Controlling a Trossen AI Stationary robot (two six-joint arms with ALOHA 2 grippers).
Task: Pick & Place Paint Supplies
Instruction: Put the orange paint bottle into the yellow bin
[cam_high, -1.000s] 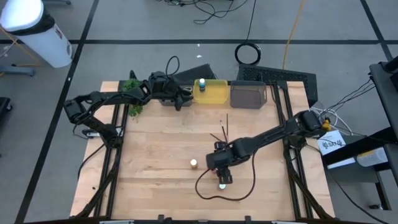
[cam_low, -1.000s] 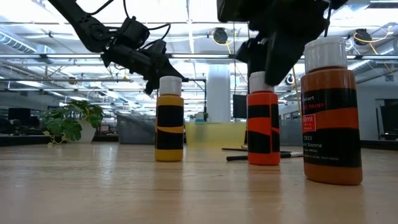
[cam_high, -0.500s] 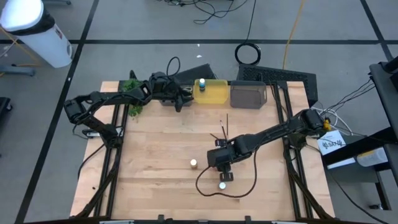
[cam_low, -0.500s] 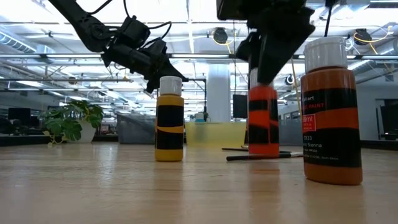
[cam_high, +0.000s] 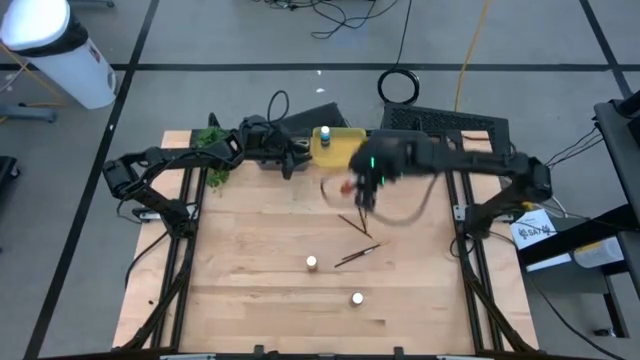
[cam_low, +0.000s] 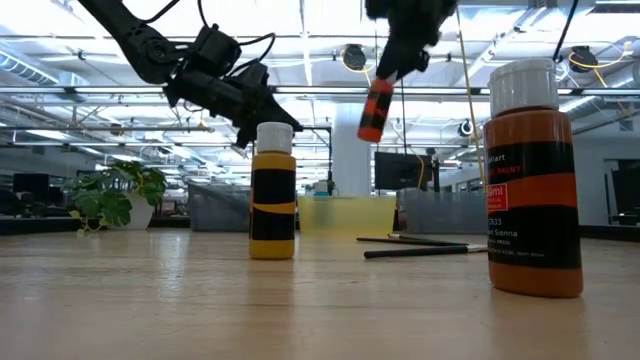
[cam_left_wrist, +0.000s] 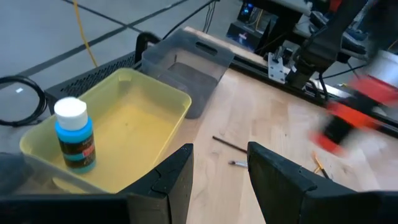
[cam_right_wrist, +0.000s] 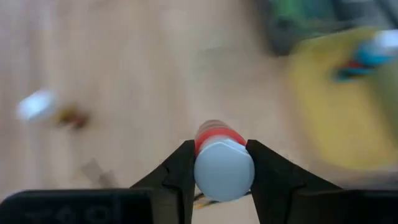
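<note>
Fingers (cam_right_wrist: 177, 180) of the right gripper (cam_right_wrist: 224, 177) clamp the red paint bottle's (cam_right_wrist: 221, 163) white cap between them.

The right gripper (cam_high: 362, 188) is now carrying the red bottle (cam_low: 377, 110) in the air, from lower centre toward the upper centre.

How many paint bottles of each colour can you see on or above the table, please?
Blue bottle: 1
Red bottle: 1
Yellow bottle: 1
Orange-brown bottle: 1
Total: 4
</note>
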